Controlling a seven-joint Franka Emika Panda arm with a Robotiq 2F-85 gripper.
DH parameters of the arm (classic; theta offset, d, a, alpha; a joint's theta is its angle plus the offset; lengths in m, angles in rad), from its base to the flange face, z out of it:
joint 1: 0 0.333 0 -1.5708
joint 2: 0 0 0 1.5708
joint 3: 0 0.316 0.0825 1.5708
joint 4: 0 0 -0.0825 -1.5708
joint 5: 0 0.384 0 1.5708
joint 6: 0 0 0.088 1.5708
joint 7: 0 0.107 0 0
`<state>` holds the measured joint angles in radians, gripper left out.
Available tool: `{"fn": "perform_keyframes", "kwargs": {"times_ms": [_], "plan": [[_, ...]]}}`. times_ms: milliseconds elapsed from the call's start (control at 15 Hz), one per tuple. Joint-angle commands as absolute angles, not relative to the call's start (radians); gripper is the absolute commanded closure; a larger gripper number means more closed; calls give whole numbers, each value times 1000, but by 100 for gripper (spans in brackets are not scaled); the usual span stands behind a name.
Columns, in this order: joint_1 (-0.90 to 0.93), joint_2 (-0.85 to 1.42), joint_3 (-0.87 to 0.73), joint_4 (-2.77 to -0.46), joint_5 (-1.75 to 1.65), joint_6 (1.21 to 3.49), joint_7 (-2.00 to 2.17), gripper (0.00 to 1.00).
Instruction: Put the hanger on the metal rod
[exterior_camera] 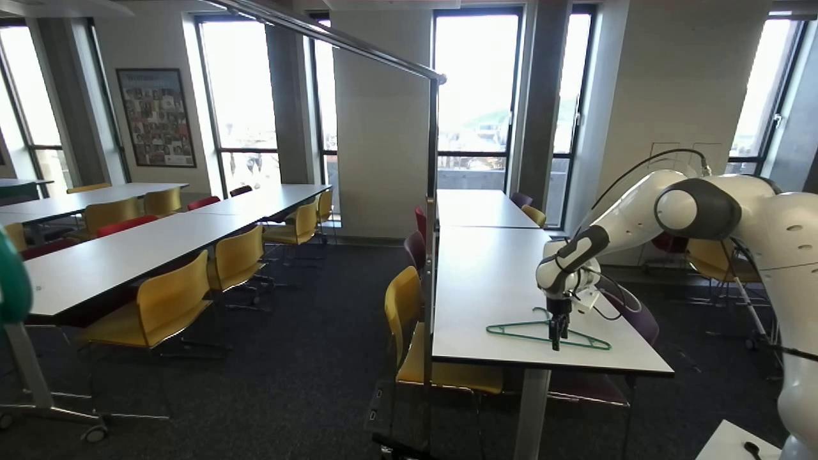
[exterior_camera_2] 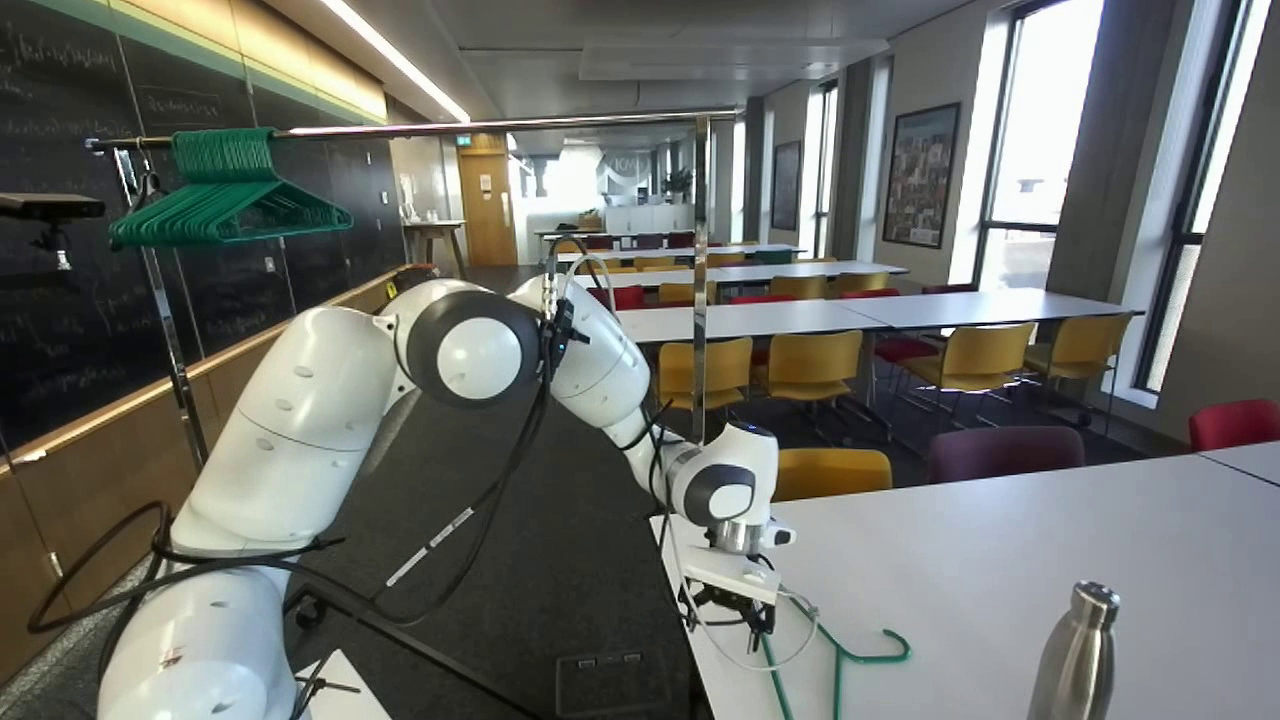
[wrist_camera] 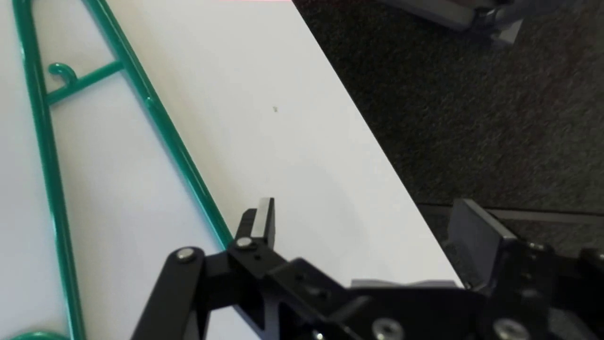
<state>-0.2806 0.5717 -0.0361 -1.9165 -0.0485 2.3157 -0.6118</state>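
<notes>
The hanger (wrist_camera: 158, 120) lies flat on the tabletop (exterior_camera: 492, 275), its long bottom bar (wrist_camera: 187, 174) alongside the edge and its hook (exterior_camera_2: 880, 659) turned the opposite way, probably so that the bar can be pinched while the hook is left free for hanging. Over the hanger's edge side hang the fingers (wrist_camera: 479, 231), aimed down and spread wide apart with nothing held; in the wrist view the bar runs behind one of them, outside the gap, where tabletop and floor (wrist_camera: 472, 132) show instead, and whether they touch it cannot be told. The wide spread looks meant for straddling the bar, so a shift toward the hanger's hook seems called for first. Higher than the hanger and well apart from it runs the metal rod (exterior_camera_2: 560, 122), bearing a bunch of green hangers (exterior_camera_2: 225, 165), which suggests why this one should be lifted hook uppermost
</notes>
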Motion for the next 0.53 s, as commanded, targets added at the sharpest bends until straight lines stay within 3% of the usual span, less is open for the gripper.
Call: {"fn": "perform_keyframes", "kwargs": {"times_ms": [0,467], "plan": [[-301,604,-44,-1821,-100,2196,-733,0],[-294,611,-67,-1806,-107,2265,-701,0]]}}
